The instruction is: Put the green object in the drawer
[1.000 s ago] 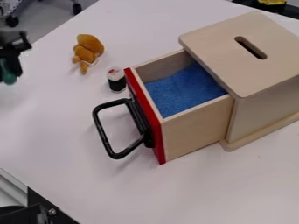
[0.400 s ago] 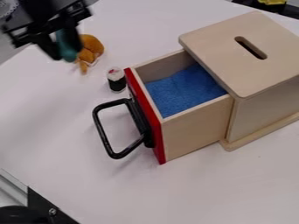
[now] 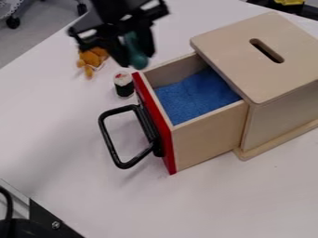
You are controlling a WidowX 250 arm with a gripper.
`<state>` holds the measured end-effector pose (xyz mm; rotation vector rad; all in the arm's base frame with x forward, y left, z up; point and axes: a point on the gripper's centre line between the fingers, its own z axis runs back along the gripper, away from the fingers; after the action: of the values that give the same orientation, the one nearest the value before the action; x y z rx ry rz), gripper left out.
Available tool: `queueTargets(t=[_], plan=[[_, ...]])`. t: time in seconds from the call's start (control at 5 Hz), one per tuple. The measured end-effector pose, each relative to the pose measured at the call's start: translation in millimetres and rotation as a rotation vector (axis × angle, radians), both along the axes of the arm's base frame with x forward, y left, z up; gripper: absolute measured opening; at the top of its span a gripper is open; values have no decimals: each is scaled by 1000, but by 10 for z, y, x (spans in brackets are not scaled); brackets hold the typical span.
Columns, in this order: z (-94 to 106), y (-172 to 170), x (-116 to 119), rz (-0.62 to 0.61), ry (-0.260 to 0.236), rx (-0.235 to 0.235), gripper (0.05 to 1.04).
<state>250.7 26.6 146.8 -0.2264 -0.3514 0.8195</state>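
1. We see the green object (image 3: 133, 44) between the fingers of the black gripper (image 3: 136, 59), which has hold of it from both sides.
2. Its long axis runs steeply down the view, roughly along the fingers, leaning a little so that the lower end sits farther right than the upper. That lower end is rounded and broader, and it points down towards the work surface.
3. We find it raised, near the back corner of the drawer's red front (image 3: 155, 125) as we look; it is not in the drawer (image 3: 208, 142). We cannot tell its exact height.
4. The drawer stands pulled out of a pale wooden box (image 3: 273, 118), with blue lining (image 3: 192, 100) inside and a black loop handle (image 3: 107, 139) on its front. The box's top panel (image 3: 229, 49) has a long slot (image 3: 267, 51) with rounded ends.
5. On the white table (image 3: 68, 135), a dark spool-like piece with a white top (image 3: 124, 86) stands upright just beside the drawer front. Near it lies an orange-brown plush toy (image 3: 92, 58), partly behind the gripper.
6. Past the table edge at upper left, we see grey floor (image 3: 43, 32) and dark casters (image 3: 14, 22). Something yellow (image 3: 290, 2) shows at the upper right. At lower left are a pale rail (image 3: 16, 200), a black plate (image 3: 46, 218) and a cable (image 3: 8, 204).
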Motion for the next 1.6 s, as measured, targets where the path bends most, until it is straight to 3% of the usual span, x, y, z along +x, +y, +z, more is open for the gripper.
queueTargets(t=[0.4, 0.6, 1.2, 1.4, 1.6], plan=[[-291, -439, 25, -91, 51, -20, 410], [-489, -433, 34, -66, 80, -5, 410], [-826, -481, 192, -61, 139, -22, 410], [-823, -495, 235, -63, 137, -23, 478], [-813, -510, 240, -76, 138, -9, 783]])
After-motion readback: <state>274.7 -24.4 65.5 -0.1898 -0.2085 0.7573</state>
